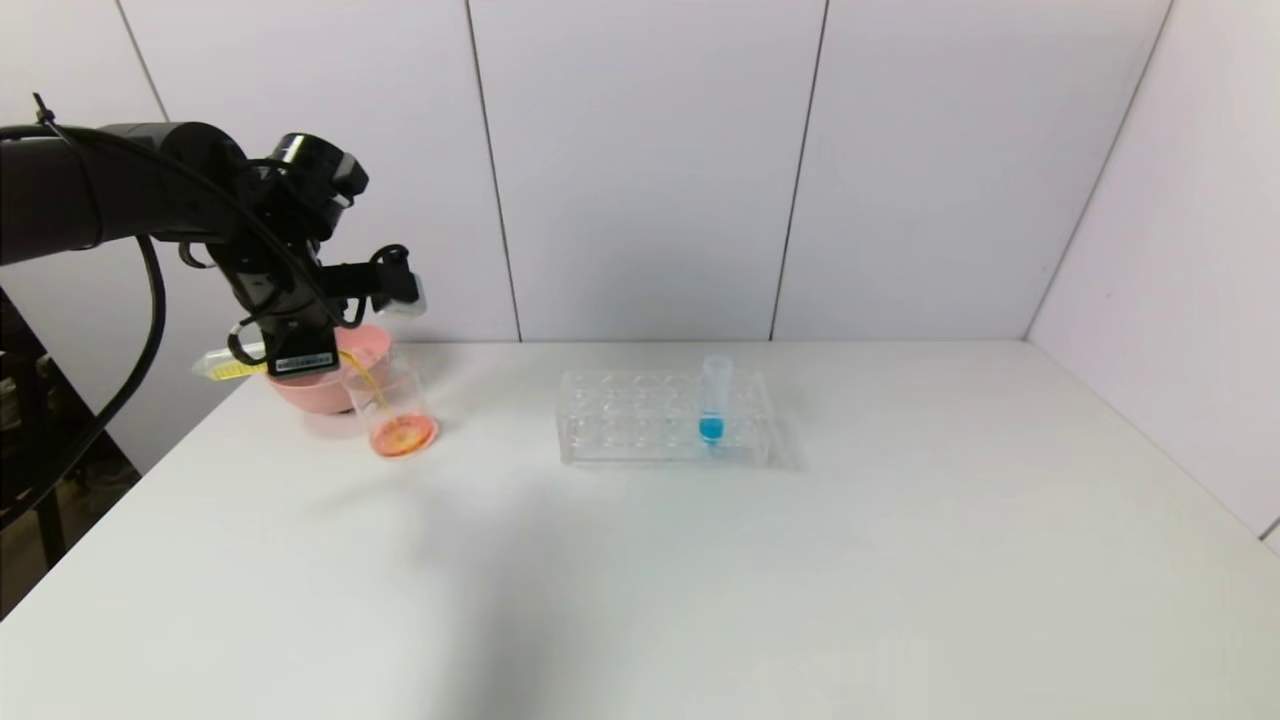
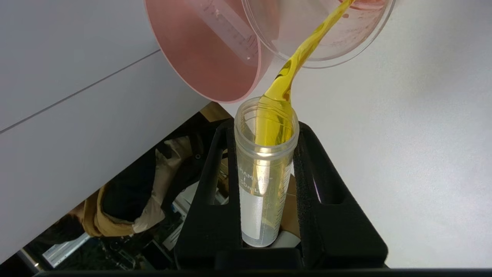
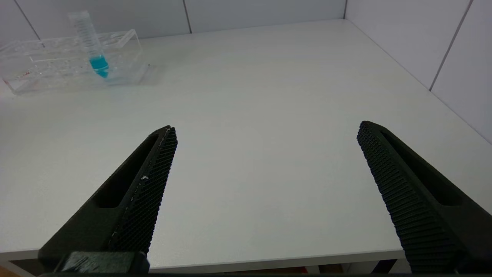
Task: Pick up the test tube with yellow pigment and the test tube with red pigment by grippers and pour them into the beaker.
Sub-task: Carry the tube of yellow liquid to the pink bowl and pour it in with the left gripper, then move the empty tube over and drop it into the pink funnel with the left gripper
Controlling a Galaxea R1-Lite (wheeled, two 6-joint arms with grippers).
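A wide white desk [image 1: 700,560] stands against pale wall panels. At its far left corner, a black robot arm reaches in from the left. Its left hand [image 2: 265,169] is closed around the test tube with yellow pigment [image 2: 265,173], which lies tipped almost level in the head view, its mouth toward the beaker [image 1: 392,408].

A thin yellow stream runs from the tube's mouth down into the beaker. The beaker stands on the desk, just in front of a pink bowl [image 1: 310,390] and touching or nearly touching it. Its bottom already holds a shallow pool of orange-red liquid.

Near the middle of the desk, well apart from the beaker, sits a clear tube rack [image 1: 640,432]. It holds one upright tube with blue liquid [image 1: 712,405]. No red tube shows in the rack; something clear lies inside the pink bowl, too faint to identify.

The right hand [image 3: 265,192] hovers over the near edge of the desk, jaws spread wide, holding nothing.

Judging by the orange pool, the red pigment seems already poured. The yellow pour is under way, with some liquid left in the tube, so the task appears close to its end.
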